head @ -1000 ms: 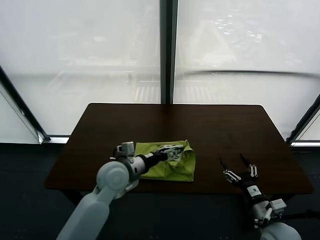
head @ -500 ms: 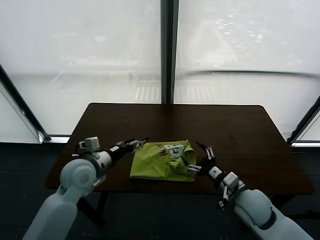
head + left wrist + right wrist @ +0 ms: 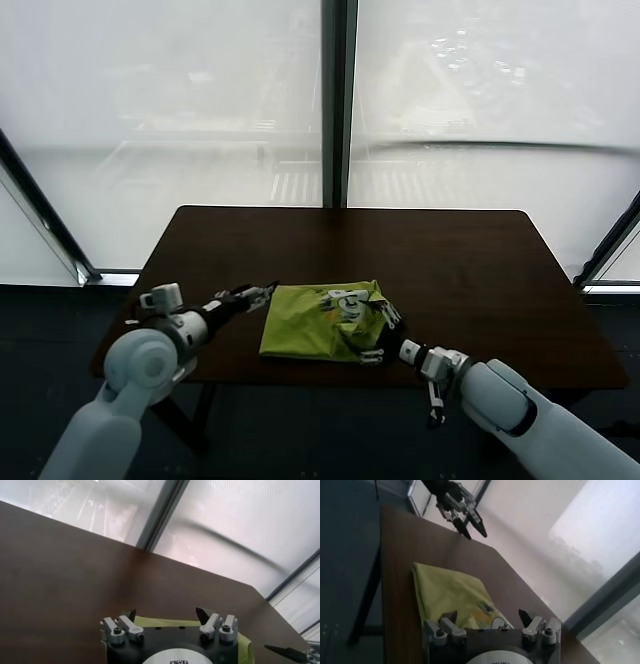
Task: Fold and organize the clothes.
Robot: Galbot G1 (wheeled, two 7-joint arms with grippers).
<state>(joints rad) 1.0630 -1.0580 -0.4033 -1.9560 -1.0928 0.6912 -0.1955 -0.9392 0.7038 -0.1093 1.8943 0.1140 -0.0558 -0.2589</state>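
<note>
Folded lime-green T-shirt (image 3: 325, 323) flanked by both grippers on the dark table (image 3: 460, 260)

The T-shirt lies folded near the table's front edge, about midway along it, white print showing toward its right side. The left gripper (image 3: 262, 293) hovers just beside the shirt's left edge, its fingers spread and holding nothing. The right gripper (image 3: 381, 335) is at the shirt's right front corner, fingers parted around the bunched cloth there; whether they touch the fabric cannot be told
</note>
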